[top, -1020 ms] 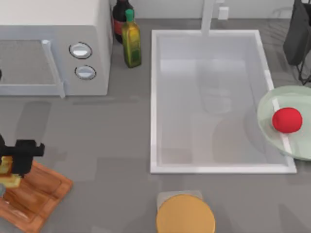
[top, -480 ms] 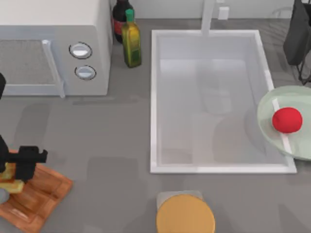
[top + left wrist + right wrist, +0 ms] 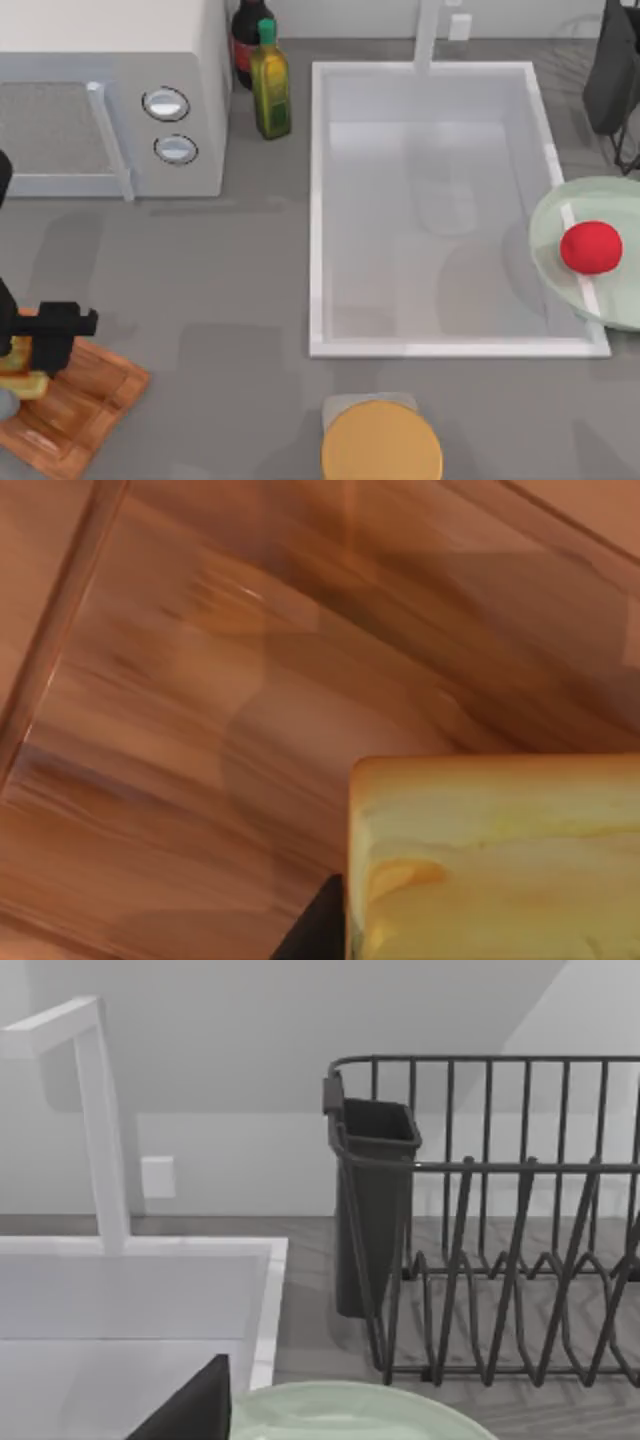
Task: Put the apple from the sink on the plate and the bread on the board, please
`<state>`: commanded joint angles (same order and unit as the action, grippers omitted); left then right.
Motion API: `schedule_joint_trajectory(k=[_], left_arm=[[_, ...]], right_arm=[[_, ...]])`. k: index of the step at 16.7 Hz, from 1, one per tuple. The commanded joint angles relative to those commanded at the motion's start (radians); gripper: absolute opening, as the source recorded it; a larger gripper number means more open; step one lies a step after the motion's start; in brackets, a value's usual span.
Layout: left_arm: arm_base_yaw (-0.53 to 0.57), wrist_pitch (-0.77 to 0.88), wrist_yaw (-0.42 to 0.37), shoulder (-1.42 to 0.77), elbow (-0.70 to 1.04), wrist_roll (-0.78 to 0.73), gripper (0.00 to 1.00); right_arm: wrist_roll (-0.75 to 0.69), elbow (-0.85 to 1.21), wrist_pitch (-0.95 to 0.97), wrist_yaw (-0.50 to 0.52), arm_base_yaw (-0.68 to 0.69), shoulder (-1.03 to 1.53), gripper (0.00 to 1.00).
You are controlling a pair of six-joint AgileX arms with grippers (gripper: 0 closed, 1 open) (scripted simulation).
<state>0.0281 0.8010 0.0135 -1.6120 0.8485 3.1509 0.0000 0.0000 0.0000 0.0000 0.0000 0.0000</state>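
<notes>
The left gripper (image 3: 25, 365) held the bread (image 3: 495, 855) low over the board (image 3: 85, 400), jaw spread hidden; an early release risked it tipping

Light is even and soft; faint shadows lie on the table (image 3: 230, 300), and the board (image 3: 200, 730) looks blurred.

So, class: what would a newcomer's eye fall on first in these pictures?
The bright red apple sits on the pale green plate at the table's right edge. At the lower left, the left gripper hangs over the wooden board, with the golden bread at it.
</notes>
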Motion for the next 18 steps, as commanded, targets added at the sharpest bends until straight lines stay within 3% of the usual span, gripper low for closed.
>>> schedule_joint_trajectory(k=[5, 18], left_arm=[[0.0, 0.0, 0.0, 0.0, 0.0, 0.0, 0.98], [0.003, -0.007, -0.007, 0.051, -0.009, -0.058, 1.0]], right_arm=[[0.0, 0.0, 0.0, 0.0, 0.0, 0.0, 1.0], [0.0, 0.0, 0.0, 0.0, 0.0, 0.0, 1.0]])
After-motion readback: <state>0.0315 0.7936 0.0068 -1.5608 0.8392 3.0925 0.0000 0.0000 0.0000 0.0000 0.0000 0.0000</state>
